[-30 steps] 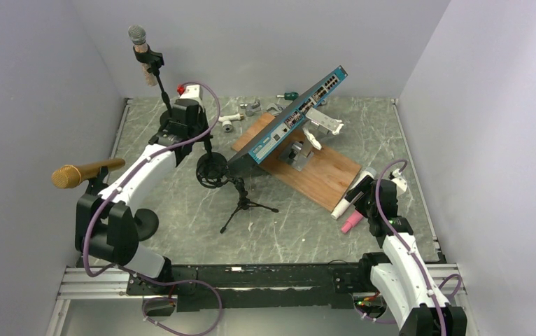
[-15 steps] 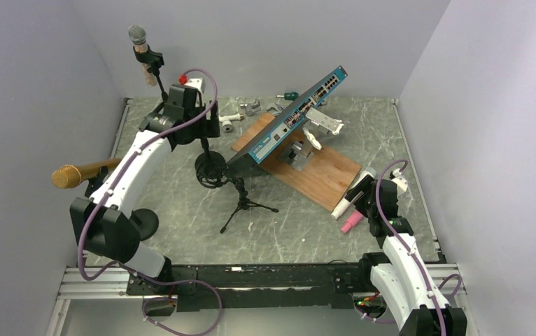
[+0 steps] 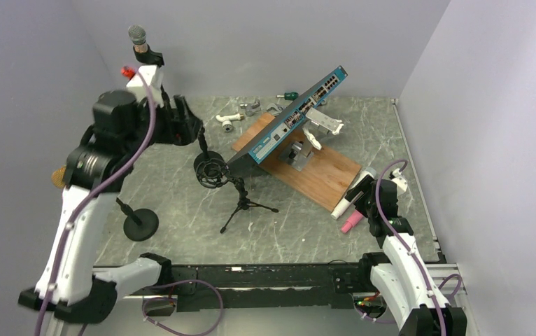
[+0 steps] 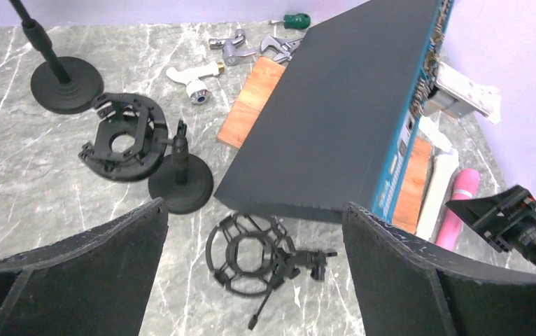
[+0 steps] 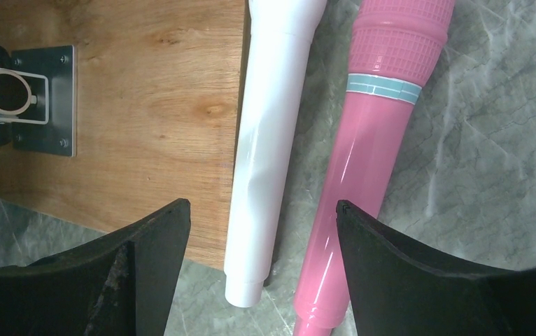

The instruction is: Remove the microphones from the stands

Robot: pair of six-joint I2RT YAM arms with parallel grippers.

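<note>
Left hand (image 4: 252, 210): fingers spread wide, nothing between them. It is high above the desk (image 3: 181, 231), pointing nearly level, toward the side of a tripod shock mount (image 4: 251, 253) and the tilted network switch (image 4: 335, 105). Right hand (image 5: 262, 210): fingers apart, empty, just over a white microphone (image 5: 269, 140) and a pink microphone (image 5: 370, 161), both lying flat at the edge of the wooden board (image 5: 146, 105).

Two microphones are seen on stands, both at the left. The silver-grilled microphone (image 3: 137, 35) is held in a clip (image 3: 146, 54) on the corner stand (image 4: 66, 85), far left, grille up, long axis near vertical. Its lower body is hidden behind the left wrist. The gold microphone (image 3: 58, 176) is at the left wall, mostly covered by the left arm, apparently on the near stand (image 3: 140, 224). Its axis cannot be read.

Judgement: which of the two is meant is not settled. Either way the left hand is much the nearer; the right hand is well apart, across the desk. The silver-grilled microphone lies above and behind the left hand, toward the corner, so the fingers are pointed away from it. The wrist would need to be turned toward the corner, the fingers set across the upright body below the grille, and the lift taken along that axis out of the clip. Risk: the corner stand may be tipped if the pull is taken sideways.
</note>
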